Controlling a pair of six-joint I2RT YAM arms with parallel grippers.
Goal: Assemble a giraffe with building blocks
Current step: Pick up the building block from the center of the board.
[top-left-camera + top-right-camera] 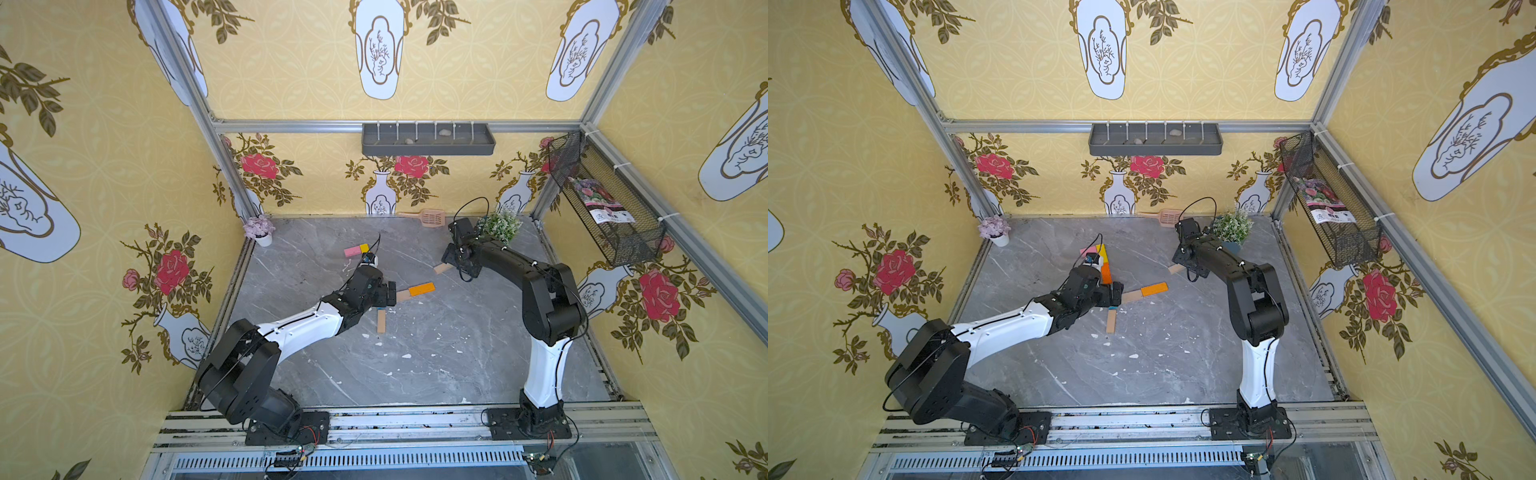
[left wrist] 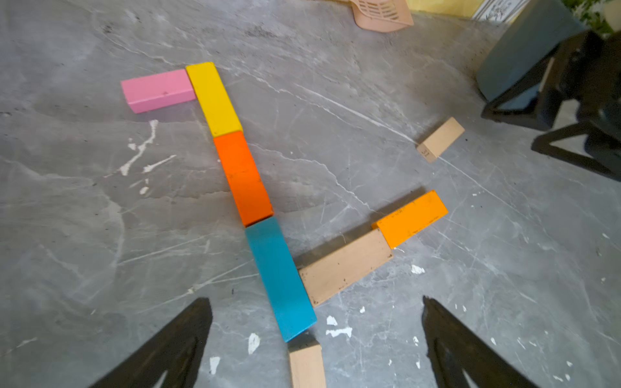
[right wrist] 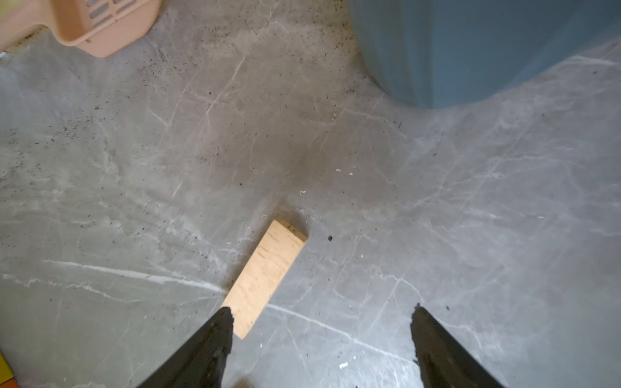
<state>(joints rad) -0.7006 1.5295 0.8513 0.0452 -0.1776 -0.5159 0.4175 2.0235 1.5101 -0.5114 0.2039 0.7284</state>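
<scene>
In the left wrist view the giraffe lies flat on the grey table. A pink block butts a line of yellow, orange and blue blocks. A tan block and a second orange block branch off the blue one. Another tan block points away from the blue end. My left gripper hovers open over that joint and holds nothing. A loose tan block lies flat in front of my open right gripper, its near end beside one finger.
A peach slotted scoop lies at the back wall. A green plant in a blue pot stands just behind the right arm. A small pink flower pot stands at the back left corner. A mesh basket hangs on the right wall.
</scene>
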